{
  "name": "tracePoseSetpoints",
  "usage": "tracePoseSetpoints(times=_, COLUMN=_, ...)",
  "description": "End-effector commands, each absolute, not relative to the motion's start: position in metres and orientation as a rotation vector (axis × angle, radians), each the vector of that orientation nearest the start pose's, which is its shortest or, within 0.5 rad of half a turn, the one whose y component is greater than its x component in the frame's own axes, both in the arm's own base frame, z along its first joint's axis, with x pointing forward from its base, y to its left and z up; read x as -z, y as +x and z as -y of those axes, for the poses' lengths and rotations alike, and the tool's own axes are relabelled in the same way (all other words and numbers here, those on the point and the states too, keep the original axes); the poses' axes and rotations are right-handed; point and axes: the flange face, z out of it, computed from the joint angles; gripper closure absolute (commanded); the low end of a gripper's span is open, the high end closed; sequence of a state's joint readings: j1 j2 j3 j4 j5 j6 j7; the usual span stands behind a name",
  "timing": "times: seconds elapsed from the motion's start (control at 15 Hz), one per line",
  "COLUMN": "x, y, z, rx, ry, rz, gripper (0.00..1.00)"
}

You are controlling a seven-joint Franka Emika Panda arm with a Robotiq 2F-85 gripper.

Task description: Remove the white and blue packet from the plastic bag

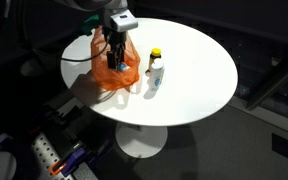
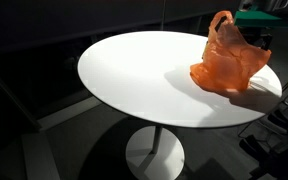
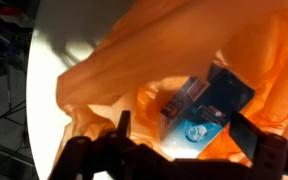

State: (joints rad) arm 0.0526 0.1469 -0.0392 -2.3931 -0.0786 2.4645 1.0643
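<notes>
An orange plastic bag [image 1: 114,68] sits on the round white table [image 1: 189,70]; it also shows in an exterior view [image 2: 229,62]. In the wrist view the bag [image 3: 104,80] gapes open and the white and blue packet [image 3: 199,115] lies inside it, tilted. My gripper [image 3: 181,135] is open, its two dark fingers either side of the packet's lower end, not closed on it. In an exterior view the gripper [image 1: 115,45] reaches down into the bag's mouth.
A small bottle with a yellow cap [image 1: 155,70] stands on the table right beside the bag. The table edge [image 3: 34,90] runs left of the bag in the wrist view. Dark floor and equipment [image 1: 54,155] surround the table.
</notes>
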Motion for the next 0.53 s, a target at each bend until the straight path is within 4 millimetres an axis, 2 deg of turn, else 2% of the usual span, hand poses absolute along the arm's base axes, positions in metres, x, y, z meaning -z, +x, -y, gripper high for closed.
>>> tracePoseSetpoints(times=0.0, x=-0.248, y=0.501, z=-0.005, rx=-0.037, ry=-2.846, rz=-1.548, gripper=0.0)
tracePoseSetpoints(times=0.27, x=-0.257, y=0.502, z=-0.001, rx=-0.037, ry=-2.804, rz=-1.581, gripper=0.0)
tracePoseSetpoints(times=0.47, x=-0.257, y=0.502, z=0.002, rx=-0.053, ry=-2.775, rz=-1.628, gripper=0.0)
